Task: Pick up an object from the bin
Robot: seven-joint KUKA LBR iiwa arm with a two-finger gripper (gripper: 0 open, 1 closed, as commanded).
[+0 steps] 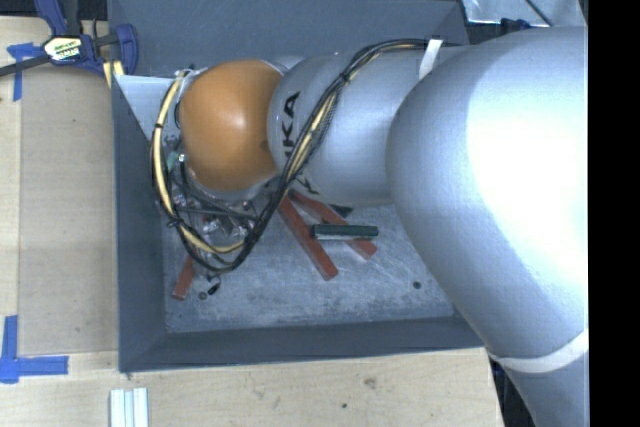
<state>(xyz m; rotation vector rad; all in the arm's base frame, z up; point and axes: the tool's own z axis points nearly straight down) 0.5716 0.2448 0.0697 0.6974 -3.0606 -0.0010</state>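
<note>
My gripper hangs low in the left half of the bin, under the arm's orange cover and ringed by cables. Just below it, a short reddish-brown stick lies tilted near the bin's left wall, with a small dark bit beside it. To the right of the gripper a longer reddish-brown stick lies slantwise on the floor. A dark, pen-like bar rests across it. I see nothing held by the gripper.
The arm's thick silver body covers the right and back of the bin. Another reddish-brown stick runs under the dark bar, towards the arm. The bin's front floor strip lies bare along the near wall.
</note>
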